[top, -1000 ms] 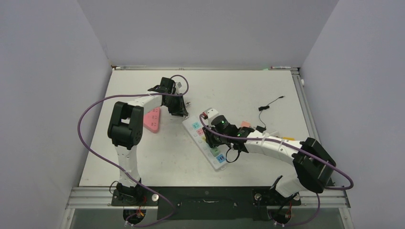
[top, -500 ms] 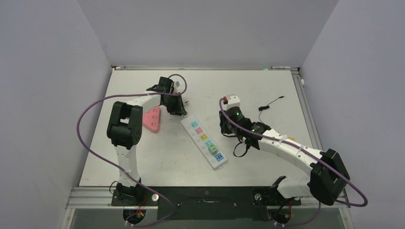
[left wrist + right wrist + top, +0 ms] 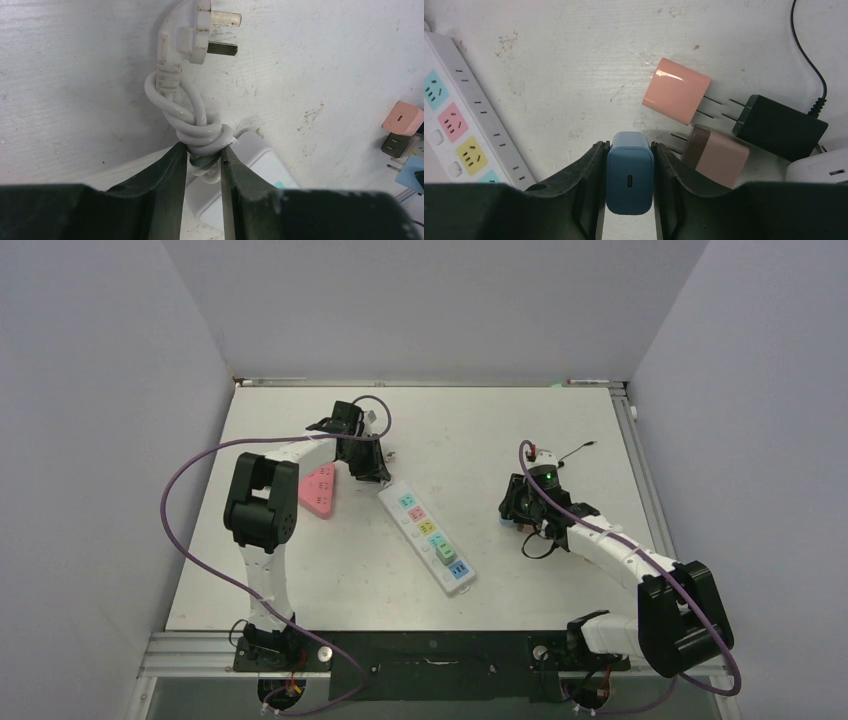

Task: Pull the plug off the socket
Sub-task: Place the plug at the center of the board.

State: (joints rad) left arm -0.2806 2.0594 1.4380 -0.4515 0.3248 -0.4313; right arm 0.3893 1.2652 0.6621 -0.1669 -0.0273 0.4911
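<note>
Clamping blue plug [image 3: 629, 165] | right end effector [image 3: 628, 150] | rounded (oval port [image 3: 629, 180] showing)

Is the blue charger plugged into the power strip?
No, the right gripper holds the blue charger clear of the power strip.

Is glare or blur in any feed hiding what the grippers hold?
Right wrist: sharp; a small glare streak on the pink charger, and the blue charger in the right gripper is plain. Left wrist: the knotted white cord in the left gripper is crisp, its dark fingers showing little detail. Top external: even light, but both grips are too small to read.
</note>
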